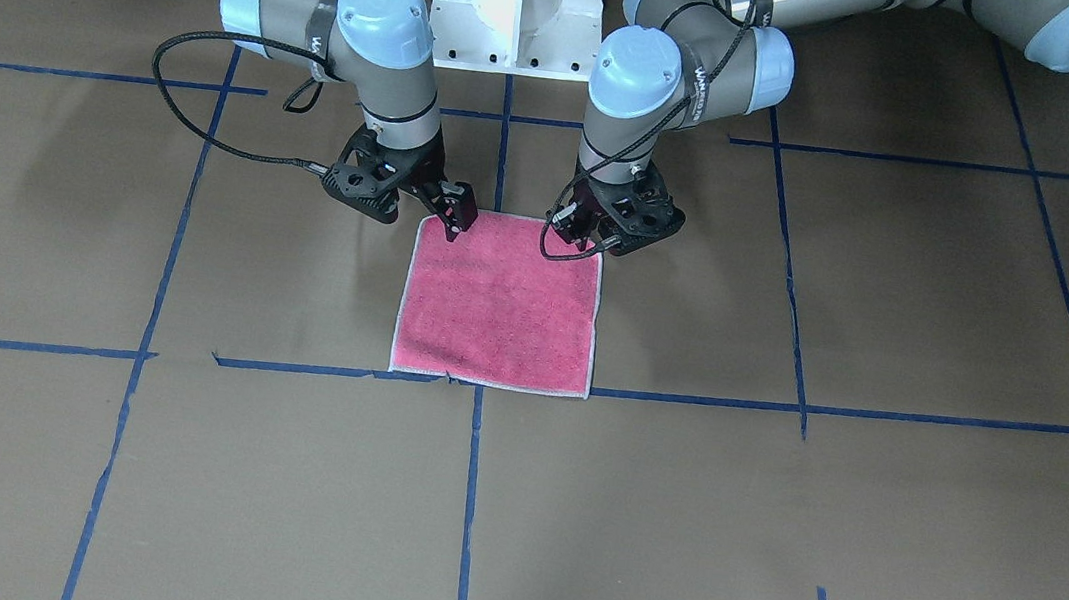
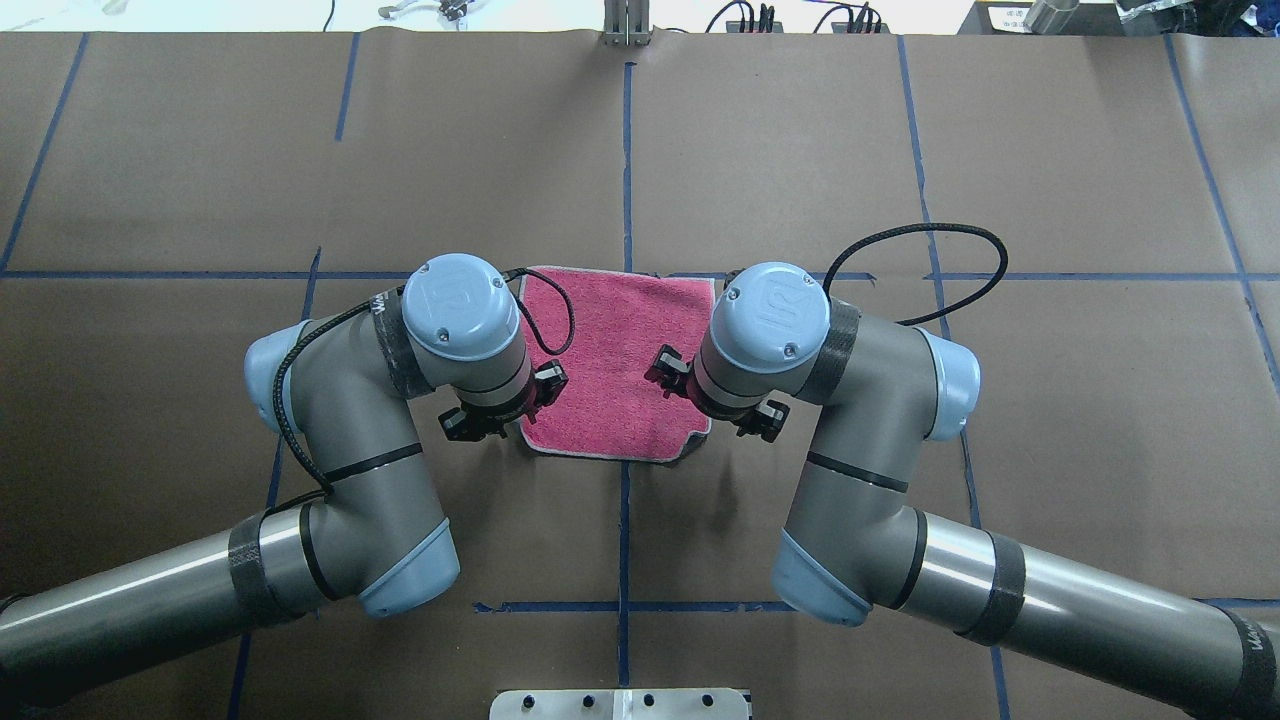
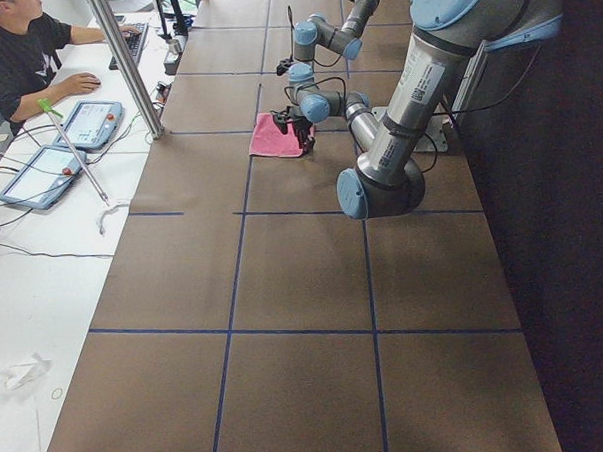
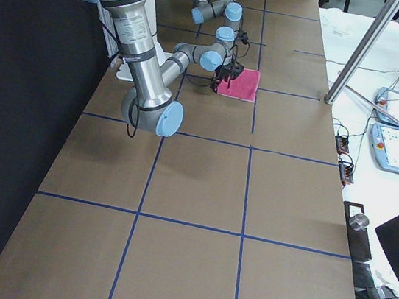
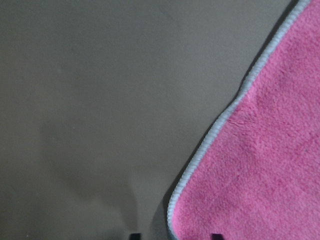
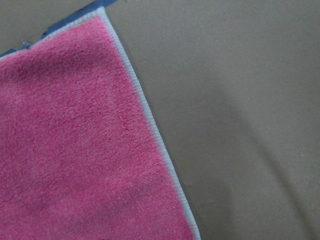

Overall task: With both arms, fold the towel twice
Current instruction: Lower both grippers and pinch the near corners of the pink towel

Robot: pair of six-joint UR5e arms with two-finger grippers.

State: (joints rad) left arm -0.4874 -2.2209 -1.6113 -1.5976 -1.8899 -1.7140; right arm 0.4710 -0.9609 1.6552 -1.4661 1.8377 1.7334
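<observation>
The towel (image 1: 499, 301) lies flat on the brown table, pink face up, with a whitish edge. It also shows in the overhead view (image 2: 620, 340), where its near right corner (image 2: 690, 447) looks slightly turned up and grey. My left gripper (image 1: 574, 234) hangs over the towel's near corner on my left. In the left wrist view its two fingertips (image 5: 216, 235) stand apart astride the towel's edge (image 5: 210, 140), so it is open. My right gripper (image 1: 456, 219) is over the other near corner and looks open. The right wrist view shows the towel (image 6: 75, 150) and bare table, no fingers.
Blue tape lines (image 1: 470, 494) grid the table. The white pedestal base (image 1: 513, 6) stands just behind the towel. An operator (image 3: 19, 58) sits at a side desk with tablets (image 3: 87, 123) and a metal pole (image 3: 124, 64) beyond the table's far edge.
</observation>
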